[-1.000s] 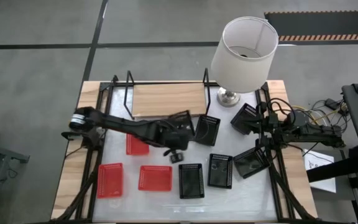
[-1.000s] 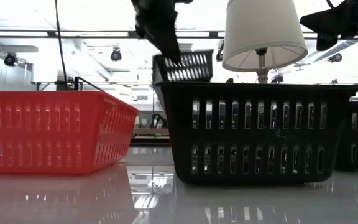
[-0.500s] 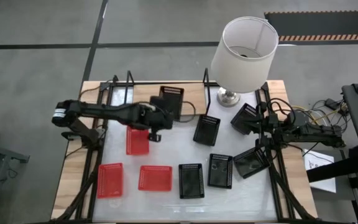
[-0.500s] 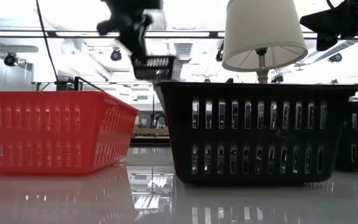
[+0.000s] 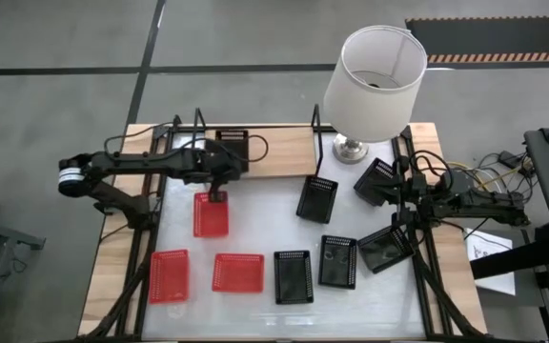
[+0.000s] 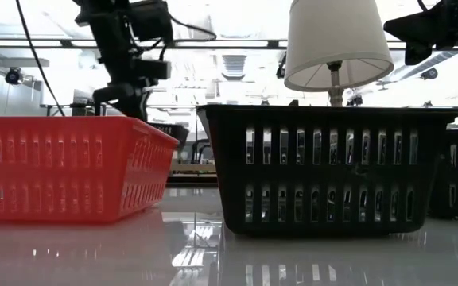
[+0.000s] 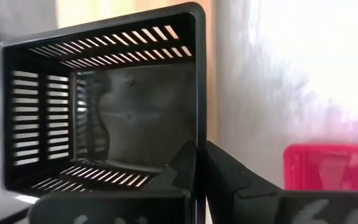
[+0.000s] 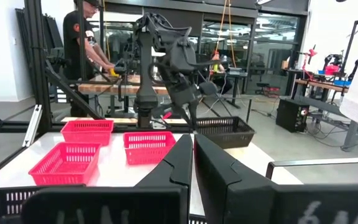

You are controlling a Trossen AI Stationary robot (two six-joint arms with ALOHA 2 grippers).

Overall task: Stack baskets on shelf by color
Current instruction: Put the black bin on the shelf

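Note:
My left gripper (image 5: 222,164) is shut on a black basket (image 5: 233,148) over the left part of the shelf (image 5: 279,151), a light-wood plank at the table's far edge. I cannot tell whether the basket touches the plank. Three red baskets (image 5: 211,214) (image 5: 170,276) (image 5: 238,272) rest on their bottoms on the white tabletop at the left. Several black baskets (image 5: 294,276) (image 5: 316,198) lie toward the middle and right. My right gripper (image 8: 192,140) waits shut and empty at the table's right edge. My left gripper pinches the rim of one side wall (image 7: 198,134) of the black basket, one finger inside (image 7: 180,167) and one outside (image 7: 232,182). It comes slanting down from the table's left side. The basket hangs from that wall, its open top turned toward the wrist.
A lamp with a white shade (image 5: 375,76) stands just right of the shelf. Black rod uprights (image 5: 198,124) rise at the shelf's left end. A person (image 8: 82,37) works at a bench in the room beyond. Bare wood lies in the shelf's middle.
My left gripper has carried the black basket from over the table's middle toward the far left, to above the shelf's left part, sinking a little and rolling as it went. It has stayed shut on the basket. The other baskets have kept their places.

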